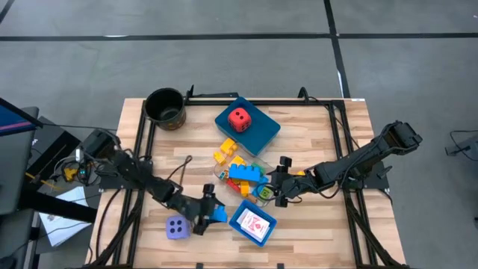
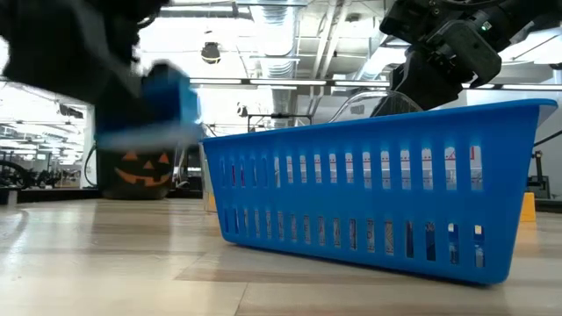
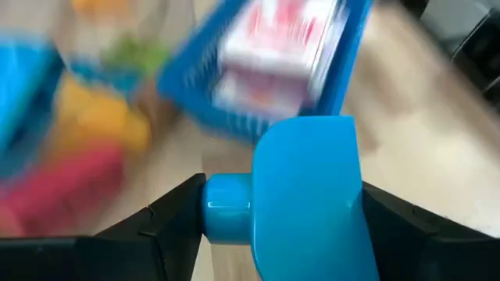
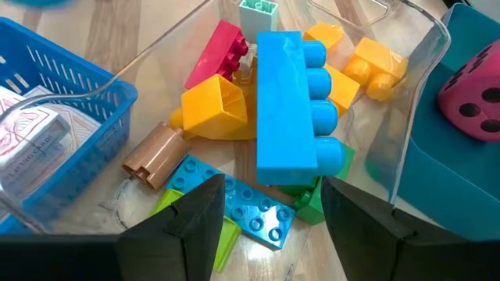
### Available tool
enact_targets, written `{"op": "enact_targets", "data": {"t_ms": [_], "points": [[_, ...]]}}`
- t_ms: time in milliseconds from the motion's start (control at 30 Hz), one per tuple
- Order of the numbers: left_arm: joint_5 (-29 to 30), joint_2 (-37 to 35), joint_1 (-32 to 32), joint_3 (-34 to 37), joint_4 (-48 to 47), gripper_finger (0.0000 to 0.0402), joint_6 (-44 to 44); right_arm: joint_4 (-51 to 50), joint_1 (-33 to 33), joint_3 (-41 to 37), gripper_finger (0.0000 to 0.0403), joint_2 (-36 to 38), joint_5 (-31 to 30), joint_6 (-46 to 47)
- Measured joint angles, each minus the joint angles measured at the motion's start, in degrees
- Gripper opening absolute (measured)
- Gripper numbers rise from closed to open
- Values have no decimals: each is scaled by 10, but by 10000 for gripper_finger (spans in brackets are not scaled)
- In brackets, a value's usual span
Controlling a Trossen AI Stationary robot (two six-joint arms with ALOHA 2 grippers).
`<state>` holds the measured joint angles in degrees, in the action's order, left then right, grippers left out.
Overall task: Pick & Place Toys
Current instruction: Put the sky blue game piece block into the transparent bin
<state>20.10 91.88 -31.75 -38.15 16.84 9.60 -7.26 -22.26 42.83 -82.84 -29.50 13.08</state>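
Note:
My left gripper (image 1: pixel 211 211) is shut on a small blue brick (image 3: pixel 305 195) near the table's front, between the lavender die (image 1: pixel 177 228) and a small blue basket (image 1: pixel 233 223) holding white red-printed cards (image 1: pixel 254 224). My right gripper (image 4: pixel 273 203) stands open just right of a pile of bricks (image 1: pixel 240 170). The near end of a long blue brick (image 4: pixel 285 101) lies just beyond its fingertips. The pile lies in a clear tray. A red die (image 1: pixel 239 118) rests on a blue tray (image 1: pixel 263 131) at the back. My left gripper pinches the small blue brick between its two fingers. One finger meets a stud (image 3: pixel 226 207) and the other meets the opposite face (image 3: pixel 350 215). The fingers come slanting down from the table's left. The brick (image 2: pixel 167 92) is lifted clear of the table.
A dark round pot (image 1: pixel 166 107) stands at the back left corner. The blue basket (image 2: pixel 378 193) fills much of the low view. Bare wood shows along the table's right side (image 1: pixel 336 224) and front left.

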Motion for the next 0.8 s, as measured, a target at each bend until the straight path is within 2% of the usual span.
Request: {"op": "enact_targets", "data": {"t_ms": [200, 367, 567, 800], "points": [[76, -43, -4, 0, 88, 255, -81, 0, 0, 0, 205, 0, 0, 0], [129, -21, 33, 0, 195, 254, -130, 0, 0, 0, 205, 0, 0, 0], [125, 2, 124, 0, 247, 254, -137, -1, 0, 1, 205, 0, 0, -2], [22, 2, 191, 0, 268, 255, -129, 0, -14, 40, 205, -1, -2, -40]]}}
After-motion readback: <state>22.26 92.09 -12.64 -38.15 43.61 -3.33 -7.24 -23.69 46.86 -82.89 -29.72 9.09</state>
